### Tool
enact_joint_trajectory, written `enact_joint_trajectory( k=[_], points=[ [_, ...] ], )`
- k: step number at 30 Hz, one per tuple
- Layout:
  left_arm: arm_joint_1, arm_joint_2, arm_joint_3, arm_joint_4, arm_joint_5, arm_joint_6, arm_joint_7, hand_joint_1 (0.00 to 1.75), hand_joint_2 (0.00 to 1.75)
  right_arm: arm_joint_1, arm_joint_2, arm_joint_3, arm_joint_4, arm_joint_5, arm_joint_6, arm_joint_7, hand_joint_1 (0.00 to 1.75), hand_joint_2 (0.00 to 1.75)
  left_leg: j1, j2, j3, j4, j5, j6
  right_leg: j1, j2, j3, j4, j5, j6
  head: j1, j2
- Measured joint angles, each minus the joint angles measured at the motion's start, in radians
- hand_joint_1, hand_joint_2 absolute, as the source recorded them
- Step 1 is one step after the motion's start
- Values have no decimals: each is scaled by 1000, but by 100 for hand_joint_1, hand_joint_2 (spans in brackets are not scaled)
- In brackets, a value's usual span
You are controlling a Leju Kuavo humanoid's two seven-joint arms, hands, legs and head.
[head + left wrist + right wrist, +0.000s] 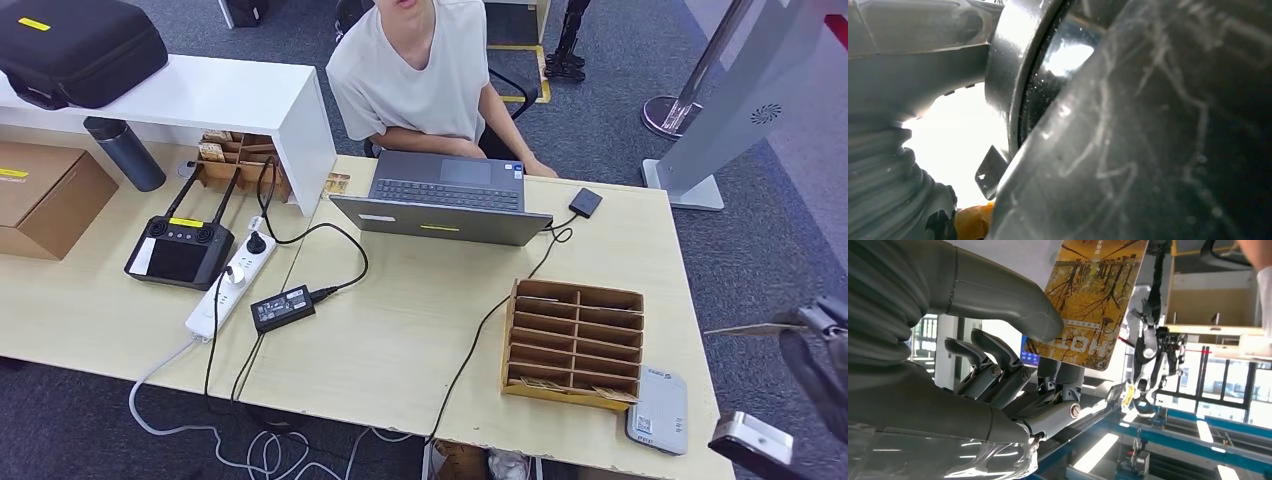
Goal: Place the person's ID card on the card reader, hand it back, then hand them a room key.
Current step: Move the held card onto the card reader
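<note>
At the table's right edge, the right hand (815,345) pinches a card (1090,300) between its thumb and darker fingers, off the tabletop; its printed face shows yellow trees. On the table (400,330) stands a wooden divided box (573,343), most compartments bare, with what look like cards lying in its nearest row. Just beside it lies the grey card reader (658,411). A person (420,70) sits behind the laptop (445,200). Whether the left hand is released or clenched I cannot tell.
</note>
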Motion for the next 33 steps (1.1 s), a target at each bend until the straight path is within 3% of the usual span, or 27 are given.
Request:
enact_joint_trajectory(
  k=[6, 8, 12, 15, 21, 33],
  points=[
    [-2, -2, 7, 6, 0, -2, -5, 0, 175, -24, 38, 74, -46, 12, 0, -4, 175, 175, 0, 1, 1, 0, 0, 0, 0, 1, 0, 0, 0, 0, 0, 0],
    [-3, -3, 8, 10, 0, -4, -5, 0, 175, -120, 71, 128, -50, 18, 19, -51, 175, 175, -1, 1, 2, 0, 0, 0, -1, 0, -2, 0, 0, 0, -1, 0],
    [-5, -4, 11, 19, -2, -8, -15, 0, 175, -502, 280, 393, -38, 41, 252, -356, 175, 175, 1, -5, 2, 0, 0, 0, 3, -6, 3, -2, -2, 1, 0, 0],
    [-9, -10, 14, 32, -7, -8, -31, 0, 175, -632, 405, 534, -35, 48, 348, -449, 175, 175, 0, 1, 3, -1, -3, 0, 0, 1, 3, -1, -3, 1, 0, 0],
    [-20, -23, 21, 54, -44, -6, -39, 0, 175, -729, 522, 678, -29, 61, 355, -398, 175, 175, 0, 4, 6, -2, -5, 0, -1, 5, 4, -1, -3, 1, -2, 0],
    [-32, -29, 21, 80, -45, -6, -56, 0, 175, -785, 568, 828, 50, 99, 333, -284, 175, 175, 0, 4, 6, -2, -5, 1, -1, 4, 5, -1, -3, 1, -2, 0]
  ],
)
